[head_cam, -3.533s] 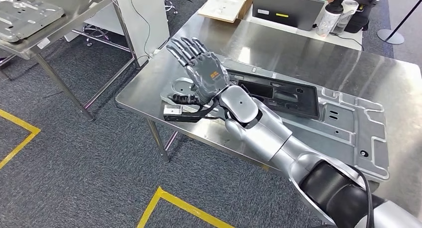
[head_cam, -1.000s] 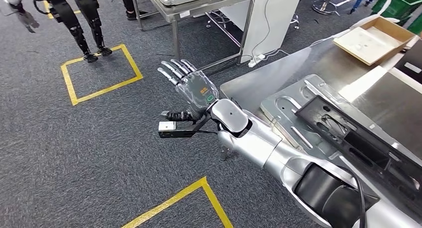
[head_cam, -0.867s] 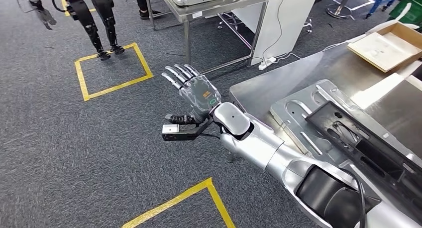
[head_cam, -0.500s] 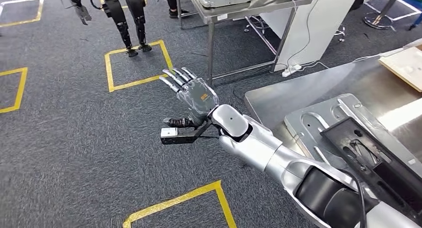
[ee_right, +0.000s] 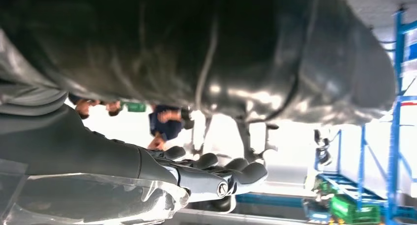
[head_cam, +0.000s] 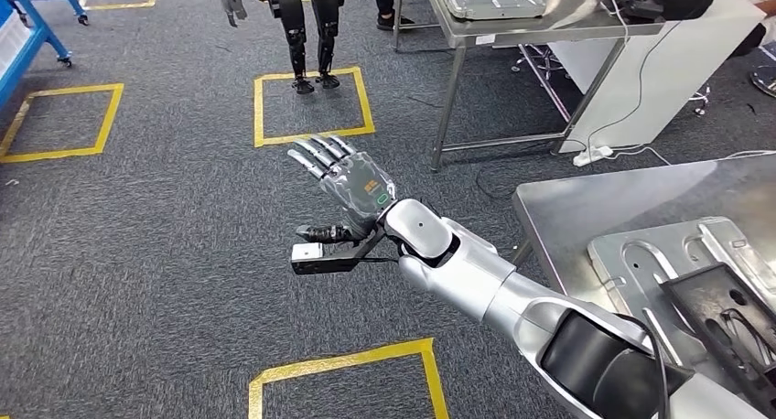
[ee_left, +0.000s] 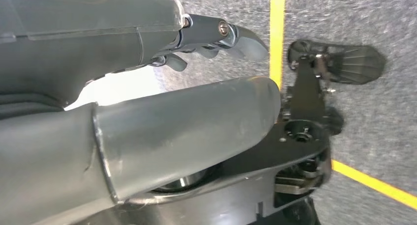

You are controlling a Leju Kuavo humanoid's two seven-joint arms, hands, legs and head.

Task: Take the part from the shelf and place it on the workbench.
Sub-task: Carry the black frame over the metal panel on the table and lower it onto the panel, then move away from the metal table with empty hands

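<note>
Right hand (head_cam: 352, 192) empty, above floor (head_cam: 137, 254)

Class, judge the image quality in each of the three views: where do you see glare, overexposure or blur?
Head view: sharp, evenly lit, soft glare on the steel workbench. Left wrist view: blown-out white patch behind the left hand. Right wrist view: overexposed background, dark blurred foreground.

Even overhead light in the head view; wrist views blurred, backgrounds blown out.
</note>
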